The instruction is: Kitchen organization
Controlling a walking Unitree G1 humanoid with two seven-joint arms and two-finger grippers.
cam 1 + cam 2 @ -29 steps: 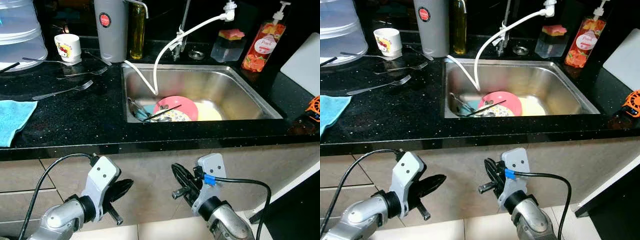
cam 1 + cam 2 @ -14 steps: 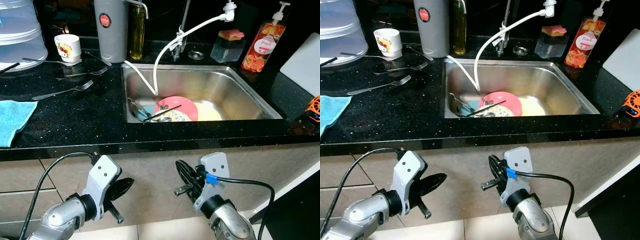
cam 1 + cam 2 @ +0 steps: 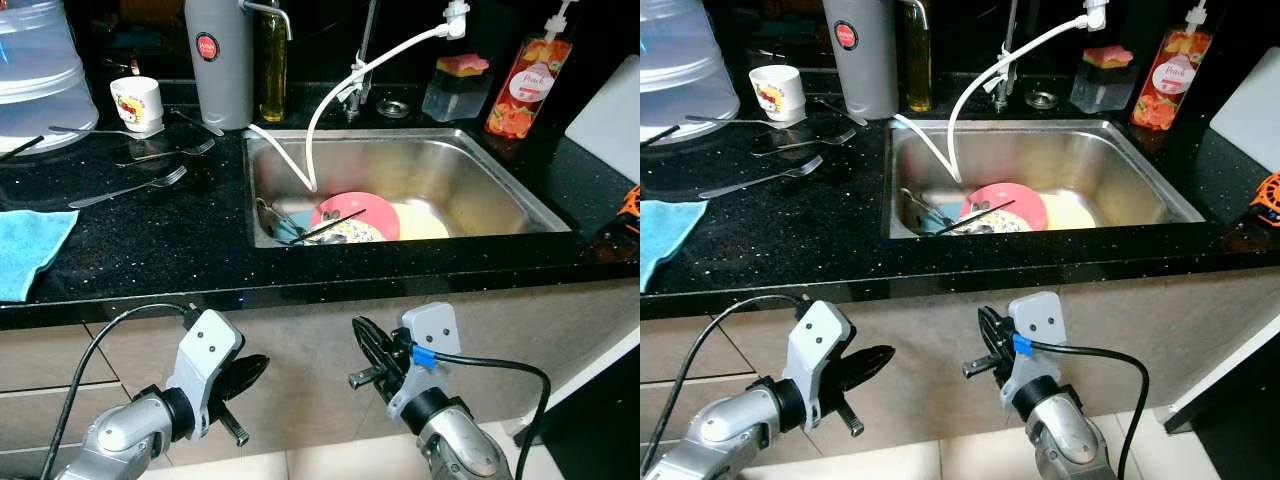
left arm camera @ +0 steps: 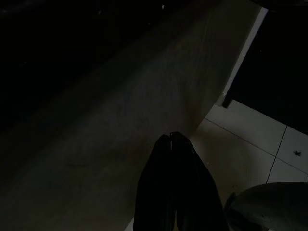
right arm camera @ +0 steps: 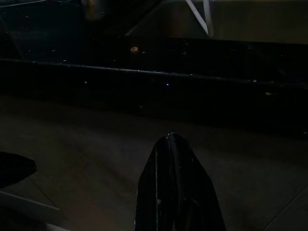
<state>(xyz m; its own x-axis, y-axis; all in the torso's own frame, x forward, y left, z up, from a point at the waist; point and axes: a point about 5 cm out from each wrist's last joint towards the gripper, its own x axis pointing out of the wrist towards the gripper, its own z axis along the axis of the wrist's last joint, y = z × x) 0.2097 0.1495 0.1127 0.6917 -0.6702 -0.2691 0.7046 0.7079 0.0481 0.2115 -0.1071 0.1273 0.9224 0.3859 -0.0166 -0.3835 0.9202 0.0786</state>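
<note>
Both pincers low before the counter, holding nothing.
Eye views: pink plate (image 3: pixel 355 212) lies in the sink (image 3: pixel 480 180); forks (image 3: pixel 130 187) rest on the black counter (image 3: pixel 150 240). Wrist views: left pincer (image 4: pixel 174 144) and right pincer (image 5: pixel 168 142) are pressed closed.

The counter (image 3: pixel 150 240) was glossy black stone flecked with pale specks. The sink (image 3: pixel 470 180) at its three o'clock was brushed stainless steel with a dull sheen. Inside lay a smooth pink plate (image 3: pixel 362 210). Shiny metal forks (image 3: pixel 130 186) rested at ten o'clock, near a glazed white mug (image 3: pixel 137 102). A soft blue cloth (image 3: pixel 25 250) looked matt and nubbly.
</note>
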